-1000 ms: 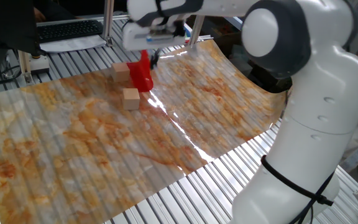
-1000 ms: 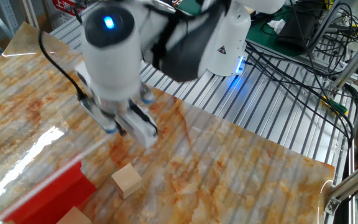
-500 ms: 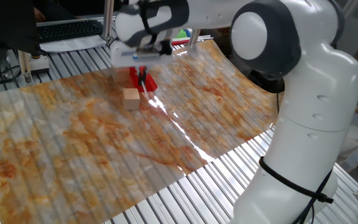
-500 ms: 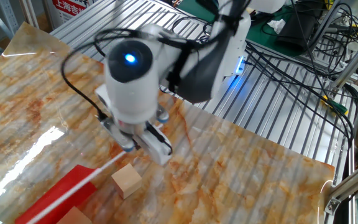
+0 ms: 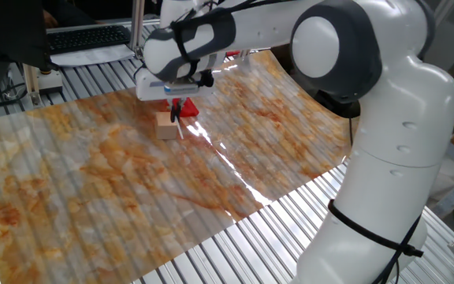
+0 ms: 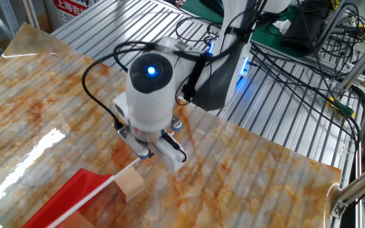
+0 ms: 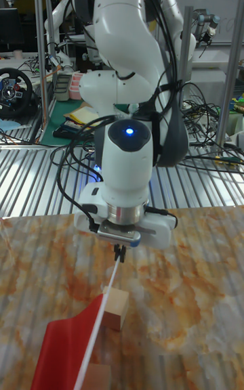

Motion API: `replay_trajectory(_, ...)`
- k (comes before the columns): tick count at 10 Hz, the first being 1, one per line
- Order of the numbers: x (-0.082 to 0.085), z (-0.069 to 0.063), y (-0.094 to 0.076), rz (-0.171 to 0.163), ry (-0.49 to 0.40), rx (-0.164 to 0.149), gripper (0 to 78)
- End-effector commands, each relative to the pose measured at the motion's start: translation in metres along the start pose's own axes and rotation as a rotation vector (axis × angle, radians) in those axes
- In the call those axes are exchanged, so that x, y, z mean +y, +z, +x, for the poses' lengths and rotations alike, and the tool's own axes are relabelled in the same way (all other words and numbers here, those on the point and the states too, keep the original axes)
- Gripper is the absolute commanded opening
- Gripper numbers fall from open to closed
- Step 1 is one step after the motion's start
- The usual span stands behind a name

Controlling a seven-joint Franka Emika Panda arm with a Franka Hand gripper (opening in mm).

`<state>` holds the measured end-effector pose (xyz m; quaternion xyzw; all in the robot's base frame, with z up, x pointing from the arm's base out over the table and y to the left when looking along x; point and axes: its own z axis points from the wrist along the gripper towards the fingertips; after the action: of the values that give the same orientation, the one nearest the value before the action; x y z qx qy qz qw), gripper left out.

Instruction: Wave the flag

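Observation:
The flag is a bright-red cloth (image 7: 62,342) on a thin white stick (image 7: 102,319). It slants up from my gripper (image 7: 120,252), which is shut near the stick's lower end. In one fixed view the gripper (image 5: 177,108) hangs just above the marbled sheet, with the red cloth (image 5: 187,109) partly hidden behind it. The other fixed view shows the flag (image 6: 75,197) reaching toward the lower left, low over the sheet.
A tan wooden block (image 7: 116,309) stands right beside the stick, also seen as block (image 5: 165,125) and block (image 6: 130,182). A second block (image 7: 95,371) lies partly behind the cloth. The marbled sheet (image 5: 211,181) covers a ribbed metal table; cables lie beyond it.
My gripper has moved down and toward the near block with the flag in it. The flag still slants over the sheet.

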<state>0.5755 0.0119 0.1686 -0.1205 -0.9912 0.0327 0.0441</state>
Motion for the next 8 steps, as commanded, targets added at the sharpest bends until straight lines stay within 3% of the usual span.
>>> replay_trajectory(1, 0.005, -0.004, 0.013, -0.008, -0.083, -0.034, 1.1)
replay_trajectory(4, 0.004, -0.007, 0.02, -0.008, -0.071, -0.039, 1.1)
replay_trajectory(8, -0.013, -0.015, 0.03, -0.014, -0.089, -0.032, 1.1)
